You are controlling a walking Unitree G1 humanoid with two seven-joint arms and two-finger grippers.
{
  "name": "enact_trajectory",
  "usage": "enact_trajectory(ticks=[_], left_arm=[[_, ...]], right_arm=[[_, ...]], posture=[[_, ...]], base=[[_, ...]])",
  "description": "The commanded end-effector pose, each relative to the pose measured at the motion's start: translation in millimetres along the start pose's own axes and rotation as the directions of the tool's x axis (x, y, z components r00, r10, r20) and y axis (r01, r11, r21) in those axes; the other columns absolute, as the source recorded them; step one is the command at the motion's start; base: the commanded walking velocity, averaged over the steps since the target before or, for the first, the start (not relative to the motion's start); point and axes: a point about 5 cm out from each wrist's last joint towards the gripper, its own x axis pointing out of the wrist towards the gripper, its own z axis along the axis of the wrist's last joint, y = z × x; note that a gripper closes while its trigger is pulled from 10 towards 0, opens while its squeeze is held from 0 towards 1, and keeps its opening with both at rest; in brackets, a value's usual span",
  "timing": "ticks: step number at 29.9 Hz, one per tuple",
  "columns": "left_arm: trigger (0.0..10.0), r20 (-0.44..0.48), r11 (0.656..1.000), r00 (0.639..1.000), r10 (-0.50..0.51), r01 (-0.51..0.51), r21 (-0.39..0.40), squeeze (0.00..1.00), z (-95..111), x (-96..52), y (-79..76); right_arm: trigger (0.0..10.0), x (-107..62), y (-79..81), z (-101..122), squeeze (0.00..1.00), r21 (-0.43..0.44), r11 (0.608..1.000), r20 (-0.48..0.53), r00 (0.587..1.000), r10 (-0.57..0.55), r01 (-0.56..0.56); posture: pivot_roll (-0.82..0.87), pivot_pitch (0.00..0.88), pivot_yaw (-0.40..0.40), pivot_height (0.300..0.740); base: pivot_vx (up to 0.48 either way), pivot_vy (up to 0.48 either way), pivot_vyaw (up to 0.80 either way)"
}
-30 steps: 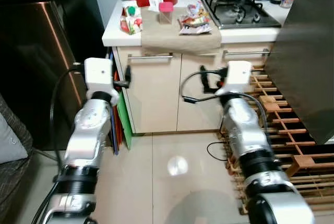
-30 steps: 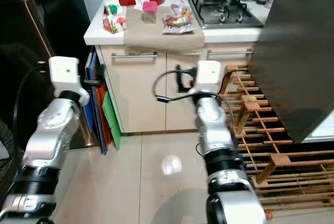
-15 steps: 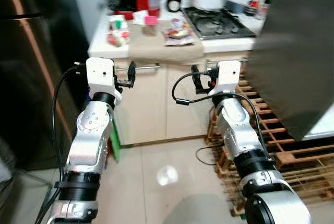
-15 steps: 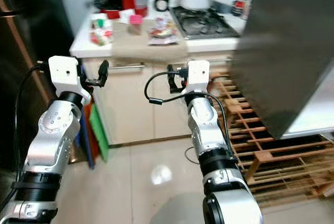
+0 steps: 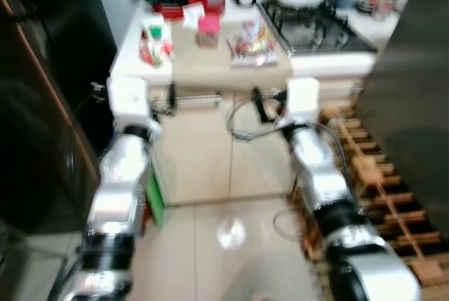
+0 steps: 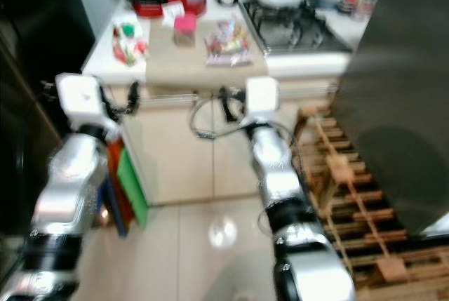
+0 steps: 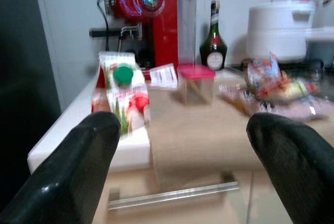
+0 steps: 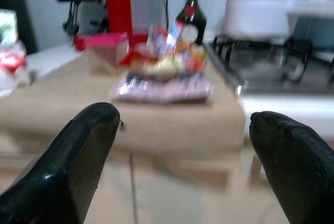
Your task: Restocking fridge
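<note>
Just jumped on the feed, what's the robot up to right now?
Nothing is held yet. The robot faces the counter with both arms raised, left gripper and right gripper open and empty, short of the edge. On the counter sit a carton, a pink-lidded tub and a snack bag, beside a red coffee machine.

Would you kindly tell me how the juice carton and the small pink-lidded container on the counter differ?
The juice carton is the taller, an opaque printed box with a green round cap; the pink-lidded container is squat and see-through with a flat pink lid. The carton stands on the bare white counter near its edge; the container stands on the tan cloth. Both stand upright before the red coffee machine.
</note>
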Motion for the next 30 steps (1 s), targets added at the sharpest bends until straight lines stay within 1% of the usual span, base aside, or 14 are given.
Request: enact_trajectory(ticks=[1,6,8,9,11,12,13,17,19,23,27,29,30], left_arm=[[10.0,0.021,0.999,0.999,0.028,-0.028,0.014,0.0,4.5,-0.6,8.2],[10.0,0.039,0.999,0.999,0.031,-0.031,0.018,0.0,7.1,-0.7,7.9],[10.0,0.051,0.999,0.998,0.025,-0.026,0.023,0.0,9.2,-0.5,7.2],[10.0,0.084,0.999,0.996,0.011,-0.014,0.034,0.0,15.1,0.0,5.7],[10.0,0.122,0.999,0.993,0.003,-0.007,0.035,0.0,23.0,1.0,5.1],[10.0,0.149,0.999,0.989,0.002,-0.008,0.041,0.0,29.0,1.9,5.5],[10.0,0.187,0.999,0.982,0.001,-0.011,0.049,0.0,38.0,3.1,6.6],[10.0,0.246,0.998,0.969,0.0,-0.015,0.056,0.0,52.4,4.6,8.1],[10.0,0.258,0.999,0.966,-0.004,-0.009,0.048,0.0,56.1,4.7,7.9],[10.0,0.255,0.999,0.967,-0.017,0.007,0.041,0.0,57.3,4.6,6.7],[10.0,0.243,0.996,0.97,-0.029,0.007,0.089,0.0,57.5,5.9,5.8],[10.0,0.239,0.994,0.971,-0.019,-0.009,0.113,0.0,59.4,8.0,5.8],[10.0,0.239,0.994,0.971,-0.019,-0.009,0.113,0.0,59.4,8.0,5.8]], right_arm=[[10.0,4.1,11.8,8.6,0.0,0.011,0.999,0.037,0.999,0.031,-0.031],[10.0,8.1,15.2,29.3,0.0,0.002,0.999,0.121,0.992,0.042,-0.042],[10.0,9.1,15.5,33.4,0.0,0.005,0.999,0.136,0.99,0.04,-0.041],[10.0,11.2,16.1,41.8,0.0,0.012,0.999,0.169,0.985,0.033,-0.036],[10.0,13.3,18.1,49.6,0.0,0.021,0.999,0.197,0.98,0.034,-0.039],[10.0,15.3,20.2,56.5,0.0,0.041,0.998,0.214,0.976,0.033,-0.042],[10.0,17.8,24.9,68.5,0.0,0.061,0.996,0.246,0.968,0.042,-0.059],[10.0,20.4,34.1,94.6,0.0,0.074,0.992,0.322,0.944,0.071,-0.1],[10.0,21.2,36.2,102.1,0.0,0.076,0.991,0.343,0.936,0.079,-0.112],[10.0,22.4,36.0,104.9,0.0,0.079,0.99,0.348,0.934,0.079,-0.113],[10.0,23.0,36.0,101.2,0.0,0.086,0.99,0.324,0.942,0.081,-0.114],[10.0,22.9,36.7,98.3,0.0,0.086,0.99,0.312,0.947,0.08,-0.112],[10.0,22.9,36.7,98.3,0.0,0.086,0.99,0.312,0.947,0.08,-0.112]], posture=[[-0.05,0.0,0.023,0.74],[-0.05,0.0,0.019,0.74],[-0.05,0.0,0.019,0.74],[-0.05,0.0,0.02,0.74],[-0.05,0.0,0.02,0.74],[-0.05,0.0,0.02,0.74],[-0.05,0.0,0.021,0.74],[-0.04,0.0,0.02,0.74],[-0.04,0.0,0.018,0.74],[-0.04,0.0,0.016,0.74],[-0.04,0.0,0.014,0.74],[-0.04,0.0,0.016,0.74],[-0.04,0.0,0.016,0.74]], base=[[0.48,0.0,0.0],[0.48,0.0,0.0],[0.48,0.0,0.0],[0.48,0.0,0.0],[0.48,0.0,0.0],[0.48,0.0,0.0],[0.48,0.0,0.0],[0.48,0.0,0.0],[0.471,0.0,0.0],[0.388,0.222,0.0],[0.064,0.448,0.0],[0.142,0.127,0.0],[0.0,0.0,0.0]])
